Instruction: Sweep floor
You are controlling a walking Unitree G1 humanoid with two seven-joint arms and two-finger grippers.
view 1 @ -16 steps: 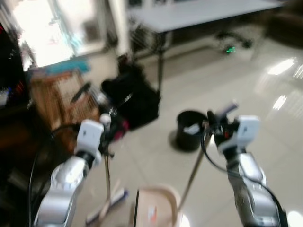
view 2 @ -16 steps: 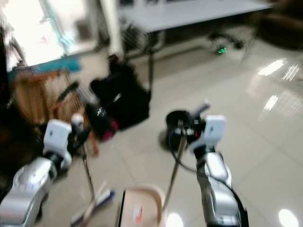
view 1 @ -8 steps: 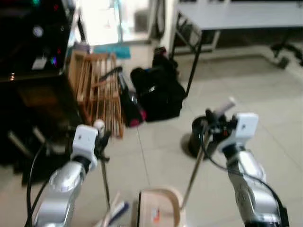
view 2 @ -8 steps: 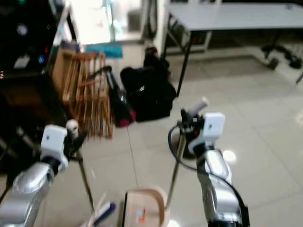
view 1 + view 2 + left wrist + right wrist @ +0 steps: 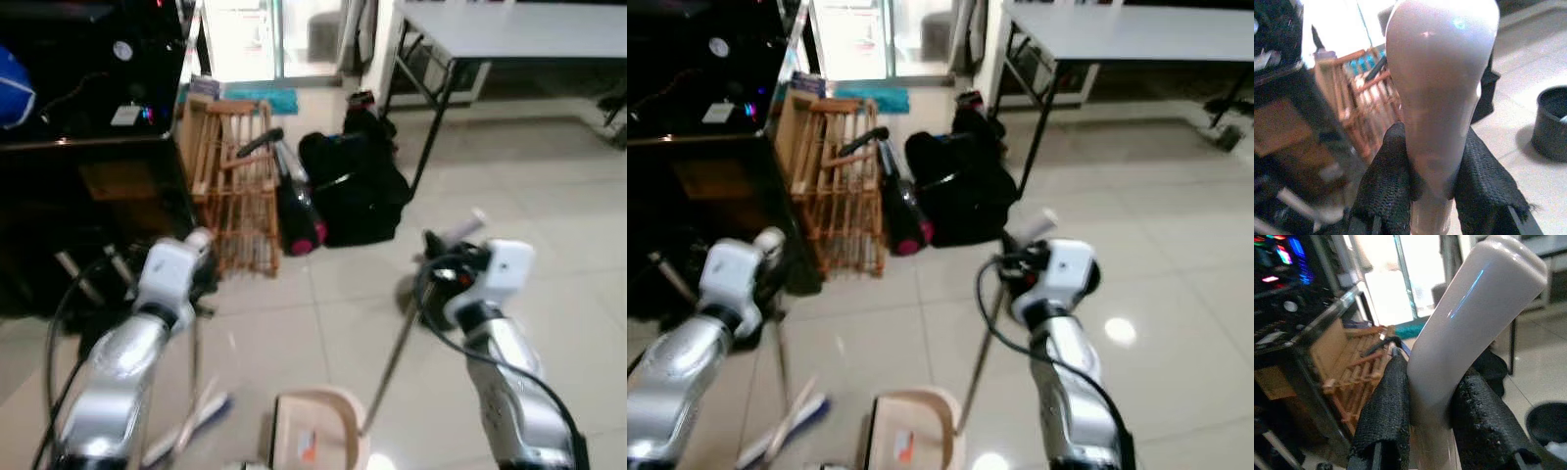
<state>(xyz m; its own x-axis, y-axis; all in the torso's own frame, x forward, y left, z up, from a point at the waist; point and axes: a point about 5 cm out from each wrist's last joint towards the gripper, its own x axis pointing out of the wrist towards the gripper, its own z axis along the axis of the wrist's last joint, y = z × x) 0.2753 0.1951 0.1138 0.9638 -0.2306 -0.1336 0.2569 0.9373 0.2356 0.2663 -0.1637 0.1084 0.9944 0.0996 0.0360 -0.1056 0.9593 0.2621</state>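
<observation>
My left gripper (image 5: 194, 272) is shut on the top of a broom handle (image 5: 1440, 98). The pale handle fills the left wrist view between the black fingers (image 5: 1388, 186). The broom head (image 5: 192, 423) rests on the tiled floor at lower left. My right gripper (image 5: 443, 271) is shut on the white grip of a long dustpan handle (image 5: 1469, 328). That handle slants down to the beige dustpan (image 5: 318, 441), which lies on the floor between my arms. A black bucket (image 5: 1552, 122) stands on the tiles beyond.
A wooden slatted rack (image 5: 235, 186) leans against a dark cabinet (image 5: 78, 127) at left. A red and black appliance (image 5: 299, 211) and a black bag (image 5: 358, 191) lie beside it. A grey table (image 5: 509, 20) stands at the back right. Open tiles (image 5: 549, 176) stretch to the right.
The whole view has swung left, so the rack, bag and cabinet sit more to the right. The bucket has slipped behind my right arm. Both grippers keep their hold.
</observation>
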